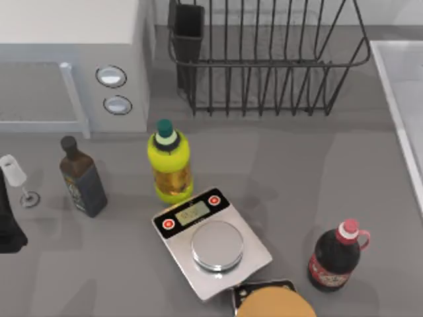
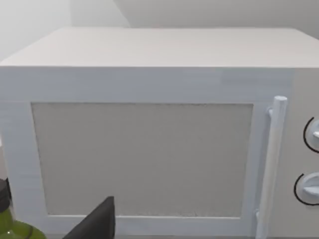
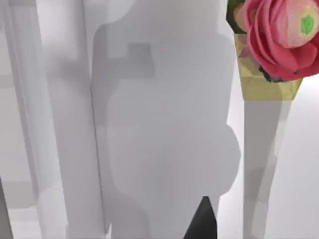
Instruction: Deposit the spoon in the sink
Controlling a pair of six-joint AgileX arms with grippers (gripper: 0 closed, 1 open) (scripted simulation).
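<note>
Sitting at the table's far right edge, the sink point(image 1: 400, 86) shows just its pale rim, well apart from both arms. Left arm point(image 1: 10, 221) is a dark shape at the left edge, beside a wine glass point(image 1: 18, 178) and dark bottle point(image 1: 82, 178). A dark finger tip point(image 2: 97, 221) of the left gripper points toward the microwave point(image 2: 149, 139) door; can't tell how wide its fingers stand. Right wrist view: one dark finger tip point(image 3: 203, 221) against pale surfaces, w/ a pink flower point(image 3: 281, 37) farther off; finger spread can't be told. Spoon's whereabouts: can't tell.
</note>
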